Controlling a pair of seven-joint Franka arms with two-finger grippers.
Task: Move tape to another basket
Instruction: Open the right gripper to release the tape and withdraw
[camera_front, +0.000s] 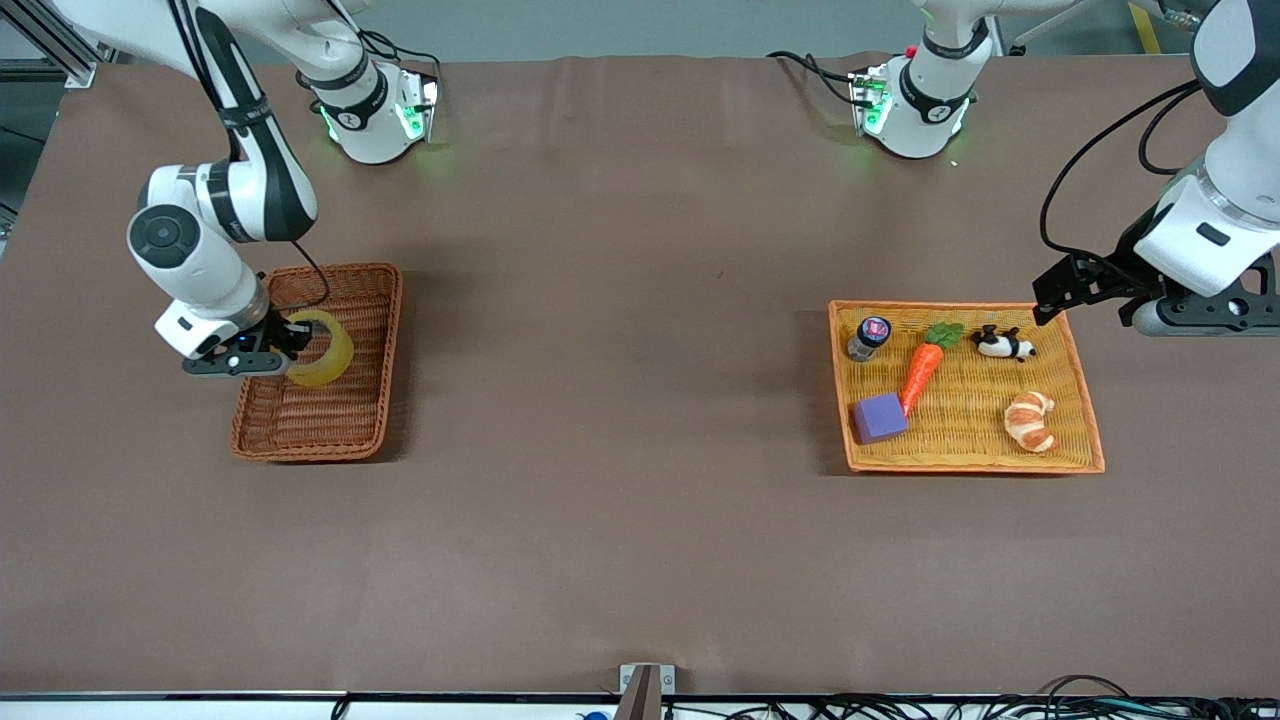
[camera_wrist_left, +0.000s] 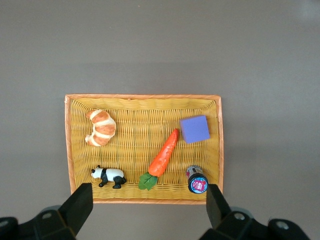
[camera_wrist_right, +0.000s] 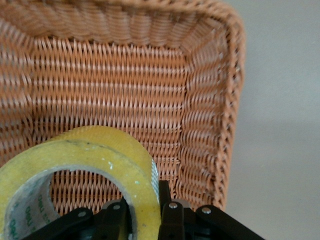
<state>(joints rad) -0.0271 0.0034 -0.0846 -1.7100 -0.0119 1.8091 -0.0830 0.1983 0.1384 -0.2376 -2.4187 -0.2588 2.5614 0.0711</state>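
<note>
While the right gripper pinches the wall of the tape, the roll hangs tilted over the basket, one finger inside the ring and one outside, jaws clamped tight on it. The tape is a translucent yellowish ring with a grey inner core; its outer face looks smooth and slightly scuffed. The basket is rectangular, of reddish-brown wicker with ribbed woven walls and a rolled rim, and sits at the right arm's end of the table. The right arm comes down from its base in a bent-elbow pose, its wrist over the basket's rim at about 9 o'clock from the roll in the front view.

The left gripper hovers with its fingers spread wide and holding nothing, over the tray corner at about 1 o'clock of the tray in the front view; this arm waits. The tray is shallow, of bright orange-yellow weave. On it lie:
- a glossy orange carrot with green leaves, tapered
- a purple cube, matte, at about 7 o'clock from the carrot
- a small round jar with a dark lid
- a black-and-white panda figure
- a ridged tan croissant, nearer the front camera than the panda

The table wears a dull brown cloth.
</note>
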